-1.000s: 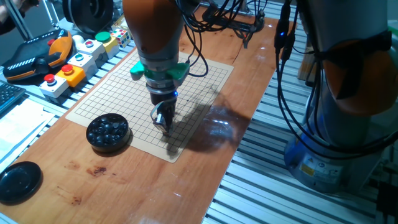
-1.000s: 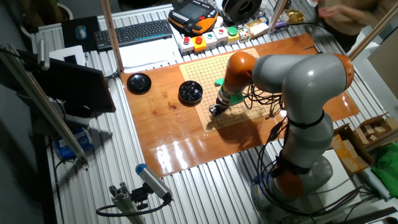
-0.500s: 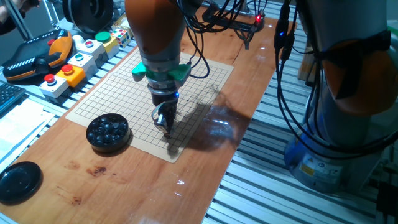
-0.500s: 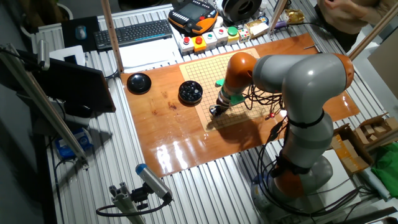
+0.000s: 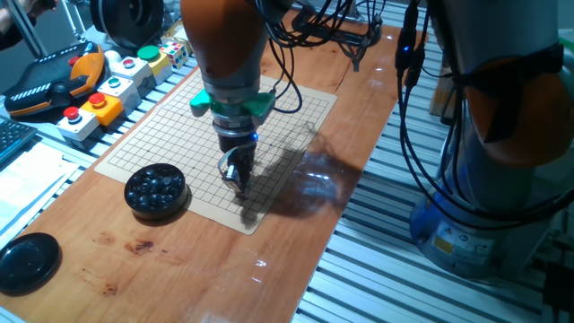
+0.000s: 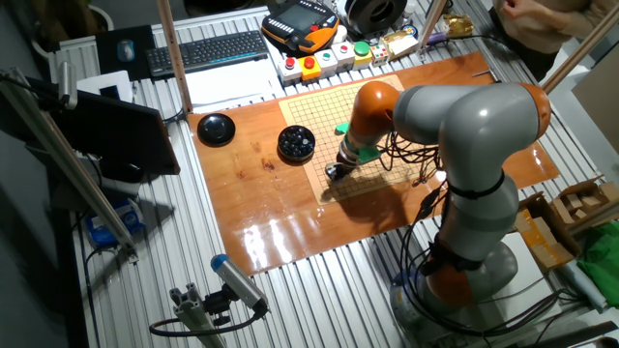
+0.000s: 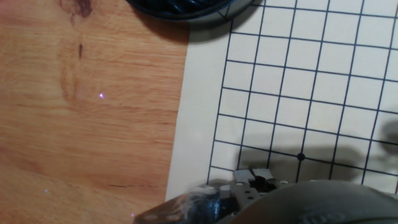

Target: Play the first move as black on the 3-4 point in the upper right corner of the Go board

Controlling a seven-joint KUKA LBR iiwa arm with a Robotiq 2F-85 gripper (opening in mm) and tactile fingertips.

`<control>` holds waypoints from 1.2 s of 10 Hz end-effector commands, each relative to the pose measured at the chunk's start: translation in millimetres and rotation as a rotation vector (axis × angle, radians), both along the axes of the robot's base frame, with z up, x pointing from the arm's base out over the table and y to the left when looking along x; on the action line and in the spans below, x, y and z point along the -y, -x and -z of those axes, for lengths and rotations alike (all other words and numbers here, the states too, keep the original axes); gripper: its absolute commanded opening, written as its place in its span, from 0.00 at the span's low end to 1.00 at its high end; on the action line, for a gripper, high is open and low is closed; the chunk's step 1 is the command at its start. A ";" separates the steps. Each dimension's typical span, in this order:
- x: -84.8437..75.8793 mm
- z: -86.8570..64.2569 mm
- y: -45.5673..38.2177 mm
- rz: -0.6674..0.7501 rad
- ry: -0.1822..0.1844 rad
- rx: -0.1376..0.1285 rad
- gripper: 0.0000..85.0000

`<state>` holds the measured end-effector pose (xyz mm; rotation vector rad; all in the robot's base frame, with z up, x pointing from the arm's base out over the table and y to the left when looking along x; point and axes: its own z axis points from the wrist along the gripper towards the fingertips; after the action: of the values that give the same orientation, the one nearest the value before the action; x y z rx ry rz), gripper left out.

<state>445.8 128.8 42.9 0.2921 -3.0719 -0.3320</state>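
The Go board lies flat on the wooden table. My gripper hangs low over the board's near corner, just right of the bowl. Its fingers look drawn together on a small glossy black stone, which is mostly hidden. No stone lies on the grid. A star dot sits just ahead of the fingers. The 3-4 point is an unmarked crossing near that dot, and I cannot single it out.
A round black bowl of stones stands by the board's edge. Its lid rests farther off. Button boxes and a pendant line the far side. The table's edge is close by.
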 end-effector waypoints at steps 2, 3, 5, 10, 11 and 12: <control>-0.3 -0.1 -0.4 -0.002 0.000 0.003 0.01; -0.2 -0.3 -0.6 -0.005 0.003 0.005 0.01; 0.5 -0.2 -1.7 -0.008 0.006 0.009 0.01; 1.4 0.7 -4.0 -0.012 0.010 0.016 0.01; 1.9 0.8 -3.7 -0.012 0.011 0.016 0.01; 2.1 1.0 -3.2 -0.013 0.011 0.014 0.01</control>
<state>448.9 126.7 41.8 0.3143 -3.0826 -0.3132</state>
